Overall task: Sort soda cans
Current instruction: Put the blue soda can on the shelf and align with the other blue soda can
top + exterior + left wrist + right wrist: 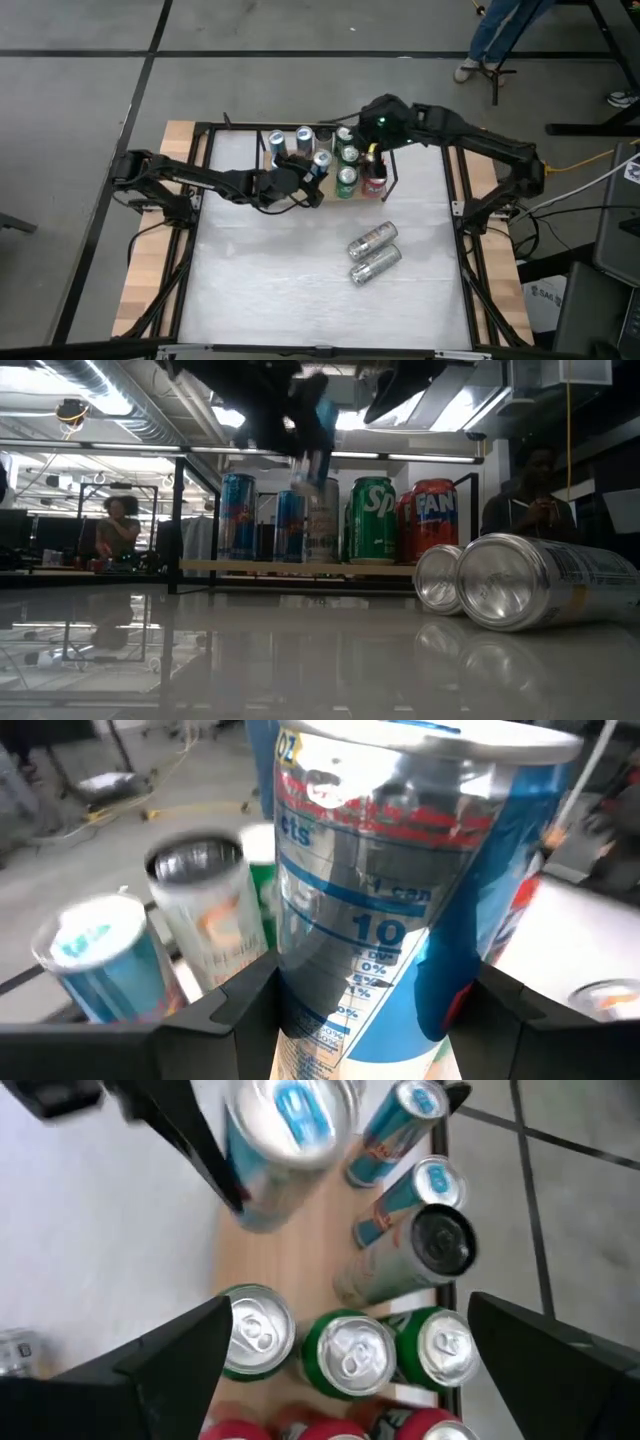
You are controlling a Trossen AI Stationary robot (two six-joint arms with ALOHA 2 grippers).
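Observation:
My left gripper [316, 174] is shut on a blue-and-silver soda can [400, 900], lifted above the table in the low view [318, 435]. Behind it, blue-and-silver cans [290, 141] and a pale can [205, 910] stand on their bases in a group on a wooden strip [290, 1270] at the table's far side. To their right stand green cans [350, 1350] and red cans [432, 515]. My right gripper [350, 1310] hangs open above the green and red cans [375, 145], touching nothing. Two silver cans [373, 240] [375, 265] lie on their sides at the near right. My left gripper pinches the blue-and-silver can's body between its two fingers, on opposite sides of the wall [300, 990], below the can's middle. The fingers [235, 1015] come nearly level from the table's left. The can stands roughly upright, slightly tilted, lifted clear of the table.
A black frame [455, 200] runs round the white table top, with wooden boards [150, 260] outside it. The table's near left part [270, 270] is bare. People [118, 525] sit and stand in the room beyond the table.

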